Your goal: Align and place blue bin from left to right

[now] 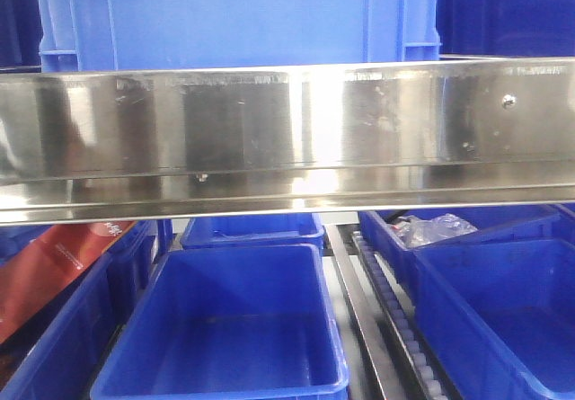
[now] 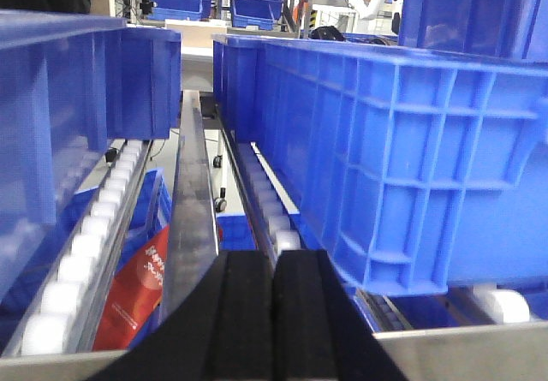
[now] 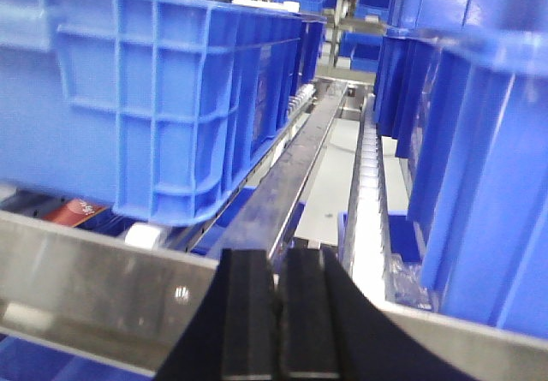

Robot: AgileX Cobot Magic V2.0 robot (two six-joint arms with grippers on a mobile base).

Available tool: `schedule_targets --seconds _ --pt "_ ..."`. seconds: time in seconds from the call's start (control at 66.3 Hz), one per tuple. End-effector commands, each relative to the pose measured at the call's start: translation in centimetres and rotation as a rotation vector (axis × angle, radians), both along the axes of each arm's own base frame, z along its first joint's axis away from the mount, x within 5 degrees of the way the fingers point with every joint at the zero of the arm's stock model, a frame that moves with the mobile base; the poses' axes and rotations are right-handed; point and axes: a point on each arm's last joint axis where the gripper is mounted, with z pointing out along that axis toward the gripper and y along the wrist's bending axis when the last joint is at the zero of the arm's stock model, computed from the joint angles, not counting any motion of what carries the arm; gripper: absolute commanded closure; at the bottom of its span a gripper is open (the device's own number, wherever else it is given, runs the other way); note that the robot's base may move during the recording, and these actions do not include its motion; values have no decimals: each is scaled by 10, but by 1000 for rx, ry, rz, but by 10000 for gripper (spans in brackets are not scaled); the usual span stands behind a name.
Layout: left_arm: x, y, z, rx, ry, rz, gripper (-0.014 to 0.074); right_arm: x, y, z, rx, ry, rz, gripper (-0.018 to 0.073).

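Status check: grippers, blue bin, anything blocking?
Left gripper shut, empty. Right gripper shut, empty. Blue bin on upper rollers behind steel rail, ungripped. Neighbouring bins close either side.

The left tool (image 2: pixel 272 312) is seen from its wrist view at the bottom edge, its two black padded fingers (image 2: pixel 240 312) pressed flat together with no gap; nothing is held between them; the right tool (image 3: pixel 276 321) is likewise shown low in its wrist view, its black fingers (image 3: pixel 248 321) brought together, pointing forward and level, empty.
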Motion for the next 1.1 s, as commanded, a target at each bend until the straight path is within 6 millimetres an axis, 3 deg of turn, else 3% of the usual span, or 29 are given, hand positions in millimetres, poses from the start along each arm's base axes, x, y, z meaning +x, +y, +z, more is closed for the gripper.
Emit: schedule_targets --seconds 0.0,0.815,0.921,1.087 --pt "-1 0 1 3 -33 1 707 -4 0 -3 -12 -55 5 629" --pt "-3 3 0 -41 -40 38 707 -4 0 -1 -9 -69 9 629" --pt "-10 8 -10 34 -80 110 707 -4 0 -1 -9 -69 9 629" --pt "-18 12 -49 54 -155 170 707 -4 0 -1 -9 -69 9 629"
